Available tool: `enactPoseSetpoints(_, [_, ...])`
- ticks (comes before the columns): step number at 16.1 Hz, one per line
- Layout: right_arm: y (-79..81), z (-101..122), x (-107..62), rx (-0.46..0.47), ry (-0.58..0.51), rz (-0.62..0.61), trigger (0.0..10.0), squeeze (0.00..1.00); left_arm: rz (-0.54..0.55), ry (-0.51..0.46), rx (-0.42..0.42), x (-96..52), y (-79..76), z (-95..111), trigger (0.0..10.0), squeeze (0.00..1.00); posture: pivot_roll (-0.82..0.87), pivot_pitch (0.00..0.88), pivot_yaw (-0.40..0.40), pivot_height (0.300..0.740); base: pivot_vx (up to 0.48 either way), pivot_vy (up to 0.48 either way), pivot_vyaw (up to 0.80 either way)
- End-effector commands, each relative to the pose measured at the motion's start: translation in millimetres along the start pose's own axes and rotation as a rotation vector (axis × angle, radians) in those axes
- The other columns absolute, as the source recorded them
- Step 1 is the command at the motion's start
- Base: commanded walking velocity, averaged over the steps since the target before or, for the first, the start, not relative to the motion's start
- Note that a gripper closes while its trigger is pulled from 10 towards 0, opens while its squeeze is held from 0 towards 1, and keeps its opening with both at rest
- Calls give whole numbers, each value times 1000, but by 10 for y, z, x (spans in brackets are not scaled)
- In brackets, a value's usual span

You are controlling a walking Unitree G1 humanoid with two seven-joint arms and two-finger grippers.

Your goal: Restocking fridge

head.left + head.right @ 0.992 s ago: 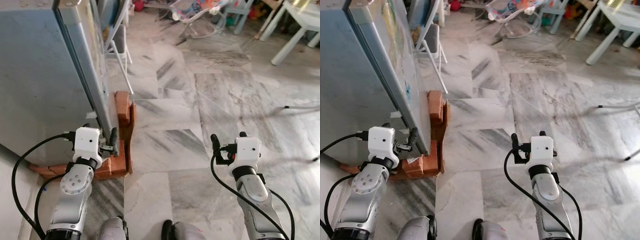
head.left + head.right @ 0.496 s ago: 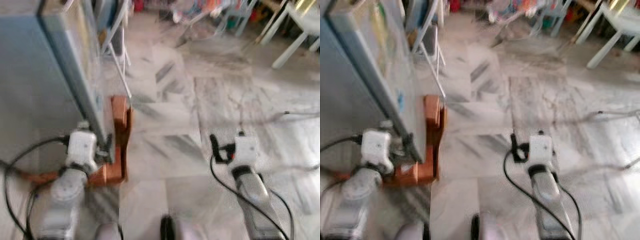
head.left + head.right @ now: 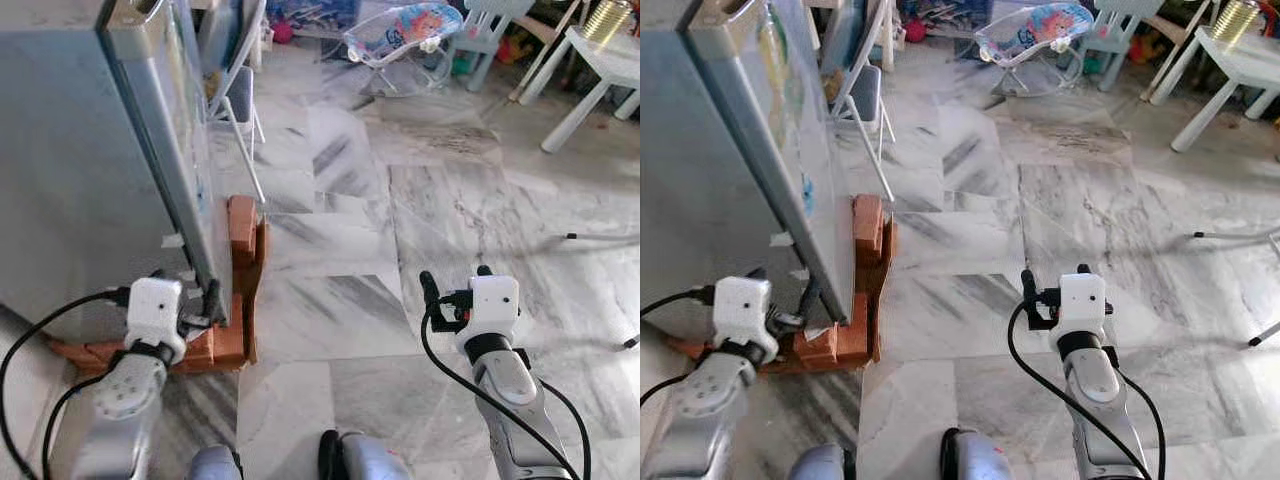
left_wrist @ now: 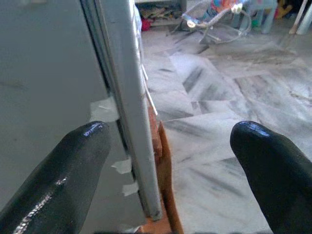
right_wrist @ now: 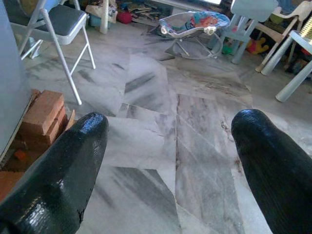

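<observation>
**Fridge door edge sat between my left pincer's fingers**

I had the fridge (image 3: 80,150) standing tall just ahead of my left pincer (image 4: 165,170), its grey side running up and away from me and its door (image 4: 127,97) closed against the body. The door's free edge ran vertically, top to floor, and it lay straight ahead of that pincer, lined up in the gap between the two spread fingers (image 4: 63,175); the fingers were released and held nothing. I could not tell whether either finger touched the metal. Below the pincer, the fridge rested on a stack of bricks (image 3: 240,225).

My right pincer (image 5: 170,165) was well apart from the fridge, off to the far side over bare marble floor (image 3: 440,190), also released and empty. I judged the left arm much the nearer one for pulling the door, with the pull going sideways off that vertical edge.
</observation>
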State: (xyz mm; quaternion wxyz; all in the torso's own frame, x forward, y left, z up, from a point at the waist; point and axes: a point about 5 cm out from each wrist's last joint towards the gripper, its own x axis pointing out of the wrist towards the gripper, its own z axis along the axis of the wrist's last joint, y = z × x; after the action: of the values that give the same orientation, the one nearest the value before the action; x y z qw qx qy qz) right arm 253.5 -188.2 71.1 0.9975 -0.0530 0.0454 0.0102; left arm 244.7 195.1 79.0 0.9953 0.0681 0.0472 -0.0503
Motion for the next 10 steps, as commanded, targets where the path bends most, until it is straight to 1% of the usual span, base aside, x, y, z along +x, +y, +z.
enactPoseSetpoints(1, [-38,-6,-5,-6,9,-9,10000,0,-23,-7,-15,57,-75,28,10000,0,85,143,-127,740,0,0,0])
enactPoseSetpoints(3, [-38,-5,-15,-10,11,-6,10000,0,-46,-22,-4,173,-119,63,10000,0,70,147,-130,740,0,0,0])
enactPoseSetpoints(5, [-61,-22,-46,-21,22,-8,10000,0,-41,-32,12,282,-105,91,10000,0,70,147,-130,740,0,0,0])
enactPoseSetpoints(7, [-78,-44,-93,-30,35,-5,10000,0,-47,-47,23,442,-121,131,10000,0,50,153,-134,740,0,0,0])
enactPoseSetpoints(8, [-79,-34,-111,-36,34,-2,10000,0,-32,-52,30,535,-113,156,10000,0,34,160,-137,740,0,0,0])
enactPoseSetpoints(10, [-86,-18,-157,-49,36,7,10000,0,-7,-51,43,633,-67,167,10000,0,6,165,-139,740,0,0,0])
